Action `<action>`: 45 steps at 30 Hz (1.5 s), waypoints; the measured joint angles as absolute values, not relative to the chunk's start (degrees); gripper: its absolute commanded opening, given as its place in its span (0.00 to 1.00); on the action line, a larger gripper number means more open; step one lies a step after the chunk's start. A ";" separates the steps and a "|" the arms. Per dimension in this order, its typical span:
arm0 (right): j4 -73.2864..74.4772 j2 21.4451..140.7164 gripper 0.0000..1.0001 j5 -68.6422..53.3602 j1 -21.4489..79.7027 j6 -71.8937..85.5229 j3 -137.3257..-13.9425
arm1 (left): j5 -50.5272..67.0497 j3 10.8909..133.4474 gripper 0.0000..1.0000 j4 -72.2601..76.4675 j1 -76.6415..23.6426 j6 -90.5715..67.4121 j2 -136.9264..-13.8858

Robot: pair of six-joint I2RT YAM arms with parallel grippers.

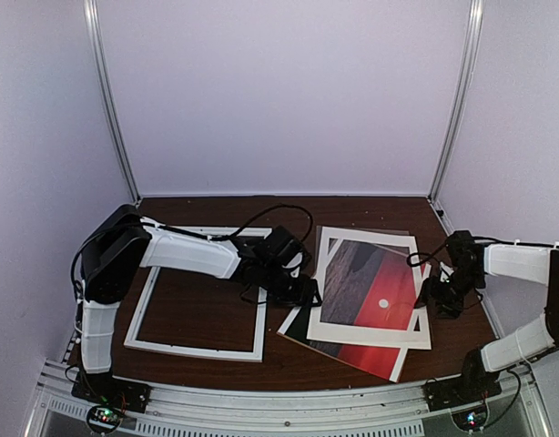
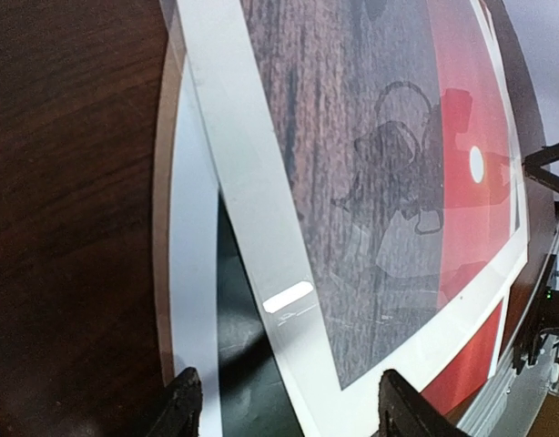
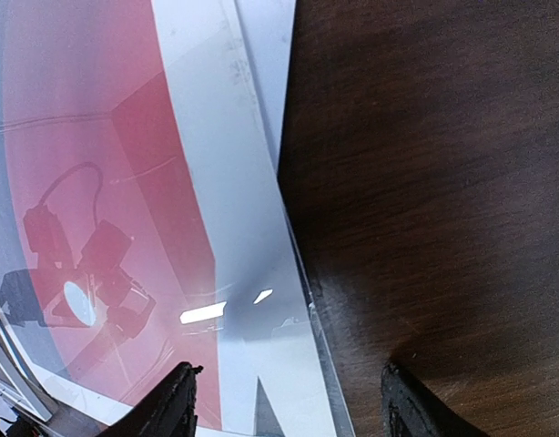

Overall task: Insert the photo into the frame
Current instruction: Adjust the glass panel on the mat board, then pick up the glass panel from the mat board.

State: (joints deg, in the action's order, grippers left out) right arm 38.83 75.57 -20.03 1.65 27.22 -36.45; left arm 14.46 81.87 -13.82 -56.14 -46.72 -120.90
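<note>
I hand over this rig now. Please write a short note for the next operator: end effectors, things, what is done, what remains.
Left end effector: open, over the left edge of the white mat.
Right end effector: open, over the mat's right edge. Neither holds anything.
The photo lies face up under the mat, askew, right of the frame.
The frame lies flat on the table, nothing in it.
Done: nothing yet.
Left: pull the photo from under the mat, lay it in the frame.
</note>
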 measured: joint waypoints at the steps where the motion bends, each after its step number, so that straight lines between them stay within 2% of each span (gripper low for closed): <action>1: 38.81 75.57 0.68 -19.68 1.65 27.27 -36.36 | 14.57 81.87 0.67 -13.82 -56.40 -46.65 -120.90; 28: 36.56 73.69 0.56 -29.69 1.56 26.87 -33.85 | 19.20 84.58 0.66 -12.47 -56.45 -48.31 -123.66; 45: 39.66 71.13 0.49 -33.43 1.56 23.94 -37.43 | 18.74 84.99 0.66 -13.47 -56.23 -48.29 -123.68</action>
